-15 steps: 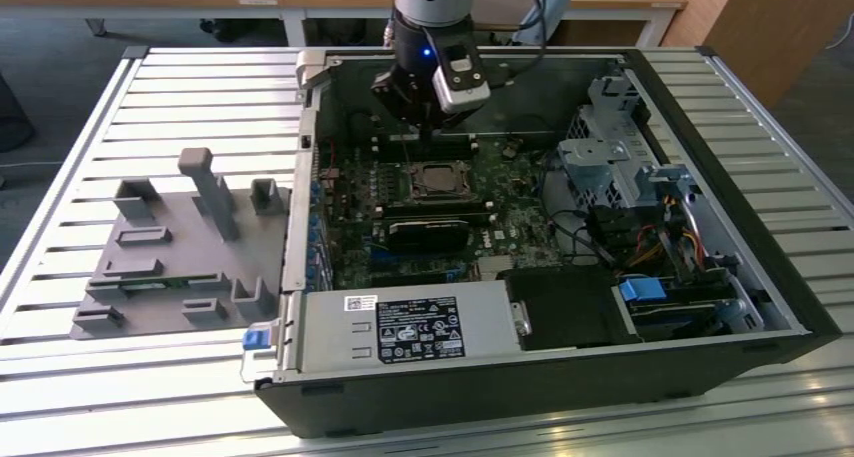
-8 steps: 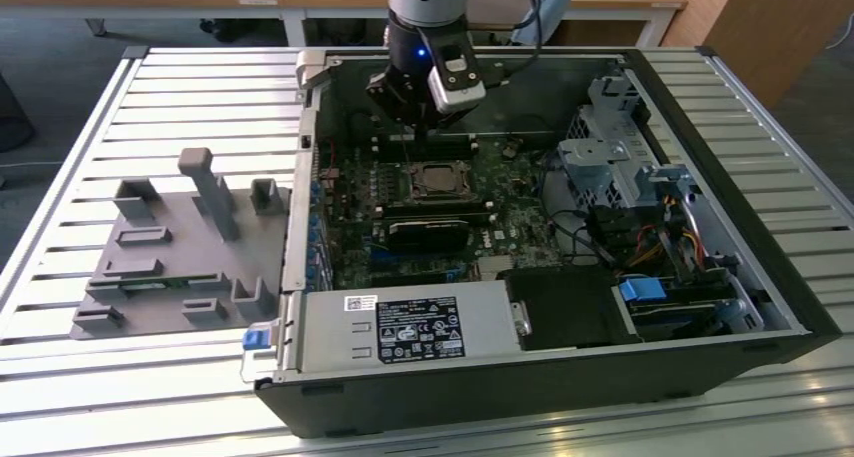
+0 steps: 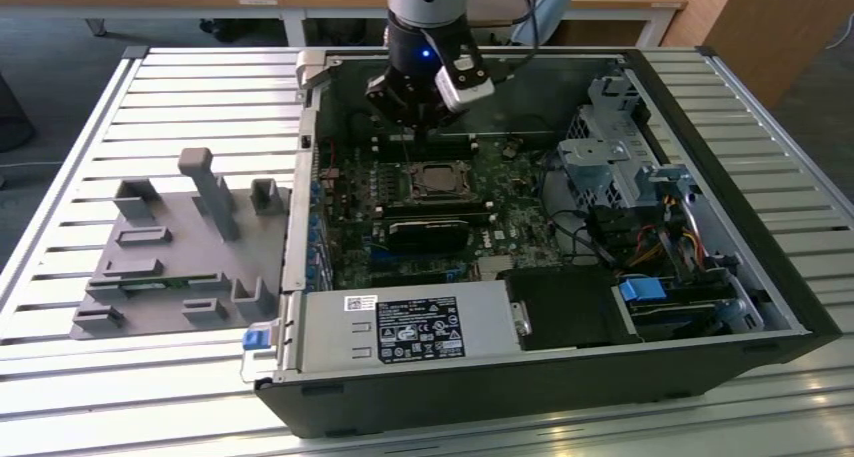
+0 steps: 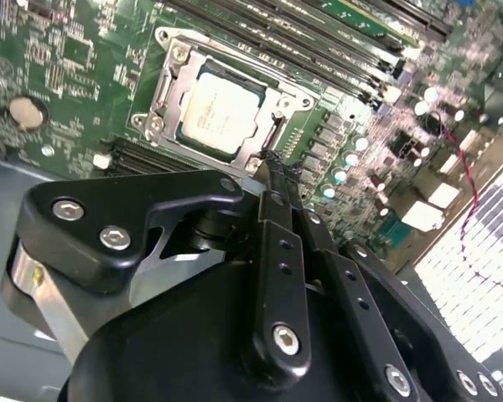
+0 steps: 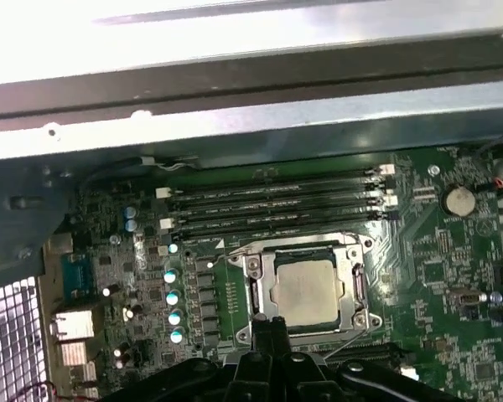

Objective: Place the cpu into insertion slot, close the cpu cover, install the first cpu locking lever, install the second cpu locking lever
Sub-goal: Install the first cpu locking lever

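In the exterior view, poising the gripper (image 3: 424,133), clenched on nothing, just at twelve o'clock of the insertion slot (image 3: 459,192), likely for latching down the cpu cover (image 3: 410,174) lying lowered over the seated cpu (image 3: 435,182).

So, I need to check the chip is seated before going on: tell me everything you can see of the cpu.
The cpu is a small flat square chip with a pale silvery-grey metal face carrying faint print. It lies level amid the green board, inside the cut-out of the silvery cpu cover, whose frame edges its sides. The gripper, fingers shut, hangs beside one corner of the frame, apart from the chip.
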Controlling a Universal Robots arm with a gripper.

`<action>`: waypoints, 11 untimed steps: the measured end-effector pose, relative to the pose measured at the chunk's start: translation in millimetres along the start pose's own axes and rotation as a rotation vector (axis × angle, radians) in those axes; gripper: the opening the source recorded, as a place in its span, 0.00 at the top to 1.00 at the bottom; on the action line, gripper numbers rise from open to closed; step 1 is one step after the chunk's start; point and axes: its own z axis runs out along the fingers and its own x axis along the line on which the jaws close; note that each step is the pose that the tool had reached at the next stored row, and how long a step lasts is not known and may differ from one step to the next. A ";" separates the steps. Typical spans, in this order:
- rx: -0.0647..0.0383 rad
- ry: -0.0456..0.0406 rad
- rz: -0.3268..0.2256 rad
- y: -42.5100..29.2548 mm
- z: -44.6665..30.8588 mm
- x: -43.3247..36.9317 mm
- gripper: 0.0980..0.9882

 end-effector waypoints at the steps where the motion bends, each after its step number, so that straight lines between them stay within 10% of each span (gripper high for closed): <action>1: 0.000 0.0003 -0.020 0.0 0.1 0.0 0.99; 11: -0.001 0.0006 -0.098 -0.4 0.2 4.0 0.99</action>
